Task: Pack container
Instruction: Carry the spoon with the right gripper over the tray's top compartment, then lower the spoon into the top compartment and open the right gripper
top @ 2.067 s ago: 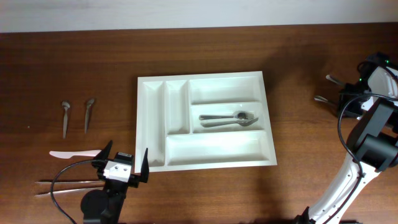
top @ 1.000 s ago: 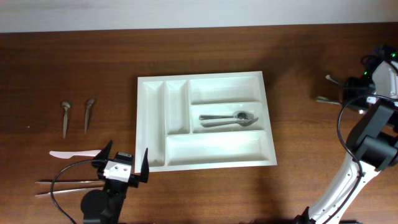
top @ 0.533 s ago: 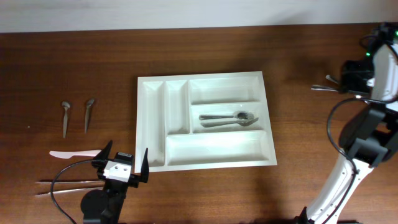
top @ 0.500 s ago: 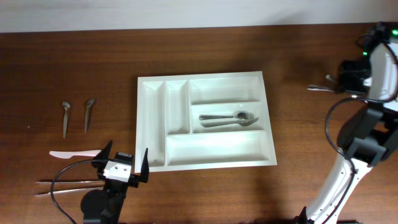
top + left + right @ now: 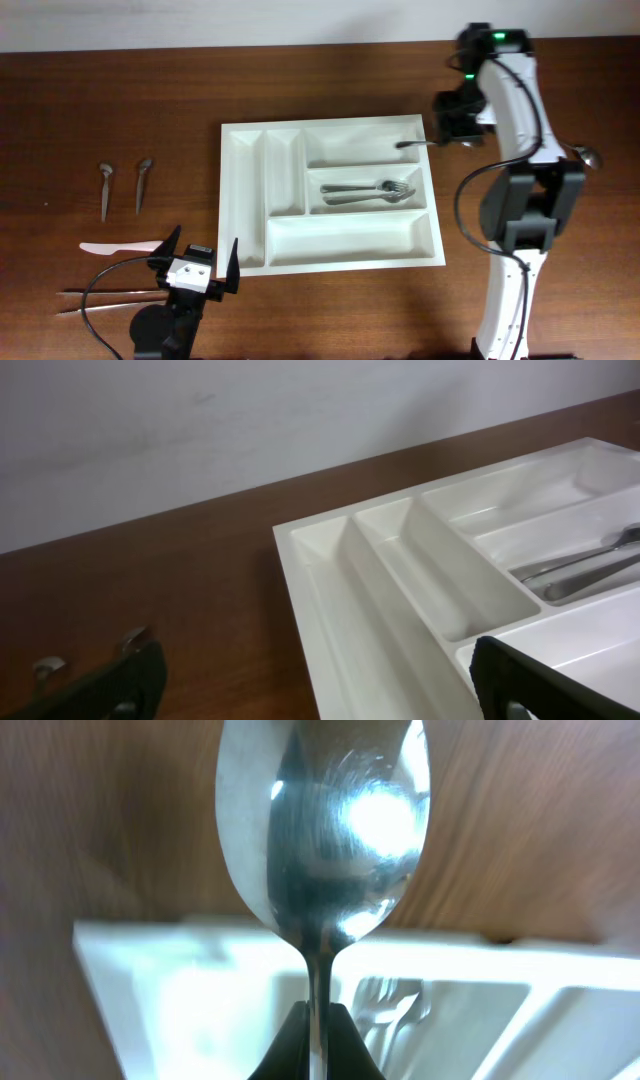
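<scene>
Overhead: the cutlery tray (image 5: 345, 240), centre frame, holds only forks (image 5: 385, 188) in its middle slot; teaspoons (image 5: 104, 190) and a pink knife (image 5: 118, 246) lie unpacked at left.

Left wrist: the left gripper (image 5: 315, 680) gapes empty beside the tray's corner.

Right wrist: the right gripper (image 5: 318, 1045) pinches a spoon (image 5: 320, 820) above the tray.

The right arm (image 5: 520, 190) climbs the right of the frame and bends over the tray (image 5: 330, 127) at its upper right corner. There the right gripper (image 5: 445, 140) clamps a held spoon (image 5: 412, 144) that juts across the rim, blocking that corner. Cutlery (image 5: 370, 189) lies in the middle short compartment; the other four are bare. The left gripper (image 5: 203, 243), fingers spread, crowds the tray's lower left corner. Two loose spoons (image 5: 105, 188), a pink knife (image 5: 118, 246) and long utensils (image 5: 105, 293) take up the far left. Bare wood runs along the top, and between the loose spoons and the tray
</scene>
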Available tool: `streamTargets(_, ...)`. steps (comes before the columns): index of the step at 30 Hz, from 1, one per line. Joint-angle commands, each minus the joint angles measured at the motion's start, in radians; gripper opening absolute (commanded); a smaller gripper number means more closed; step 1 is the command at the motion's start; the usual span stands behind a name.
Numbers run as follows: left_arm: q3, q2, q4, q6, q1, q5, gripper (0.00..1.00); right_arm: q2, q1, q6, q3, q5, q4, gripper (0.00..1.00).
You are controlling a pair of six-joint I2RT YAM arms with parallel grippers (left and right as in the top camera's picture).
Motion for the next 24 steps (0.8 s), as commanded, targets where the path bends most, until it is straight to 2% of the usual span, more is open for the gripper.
streamTargets(1, -0.007, -0.008, 0.004, 0.016, 0.004, -0.007, 0.99, 0.009, 0.071, 0.081, 0.017, -0.008, 0.035, 0.04)
streamTargets(13, -0.007, -0.008, 0.004, 0.016, 0.004, -0.006, 0.99, 0.009, 0.253, 0.190, 0.016, 0.004, 0.153, 0.04)
streamTargets(22, -0.007, -0.008, 0.004, 0.016, 0.004, -0.007, 0.99, 0.011, 0.282, 0.235, 0.016, 0.017, 0.190, 0.05)
streamTargets(24, -0.007, -0.008, 0.003, 0.016, 0.004, -0.007, 0.99, 0.011, 0.282, 0.246, 0.016, 0.018, 0.190, 0.09)
